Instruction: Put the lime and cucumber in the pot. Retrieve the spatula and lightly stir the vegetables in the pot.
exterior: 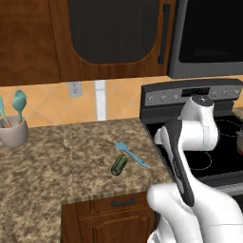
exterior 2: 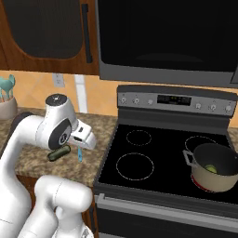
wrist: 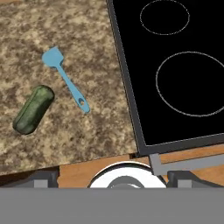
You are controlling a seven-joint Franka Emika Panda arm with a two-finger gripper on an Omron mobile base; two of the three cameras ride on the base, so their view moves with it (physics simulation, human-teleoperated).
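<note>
The dark green cucumber (exterior: 119, 164) (exterior 2: 59, 153) (wrist: 33, 109) lies on the granite counter, with the light-blue spatula (exterior: 131, 154) (wrist: 65, 78) just beside it toward the stove. On the stove's front right burner stands the tan pot (exterior 2: 222, 179), and the yellow-green lime (exterior 2: 210, 169) rests inside it. My gripper (wrist: 113, 177) hangs open and empty over the counter's front edge by the stove's near left corner. In the hand view the cucumber and spatula sit to its upper left. In the right base view the white hand (exterior 2: 83, 134) partly covers the spatula.
The black glass cooktop (exterior 2: 139, 160) (wrist: 175, 65) adjoins the counter on the right. A beige crock (exterior: 13, 132) (exterior 2: 6, 108) with teal utensils stands at the counter's back left. A microwave (exterior 2: 167, 42) and wooden cabinets hang above.
</note>
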